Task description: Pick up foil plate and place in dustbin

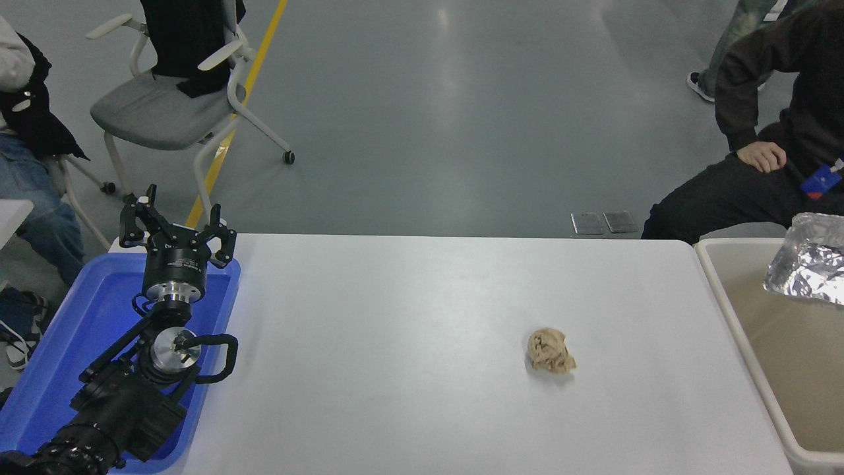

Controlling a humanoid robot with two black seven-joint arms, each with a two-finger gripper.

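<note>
The foil plate [810, 260] is a shiny crinkled silver tray at the right edge of the head view, only its left end showing, over the inside of the dustbin [732, 310]. The dustbin is a large cream-beige bin standing at the table's right end. What holds the plate is out of the picture; my right gripper does not show. My left gripper [177, 221] is parked at the lower left over the blue tray, fingers spread open and empty.
A crumpled tan paper ball [550, 351] lies on the white table [422, 343]. A shallow blue tray [72, 343] sits at the left under the left arm. A person in dark clothes [765, 158] sits behind the dustbin; a chair [165, 105] stands at the far left.
</note>
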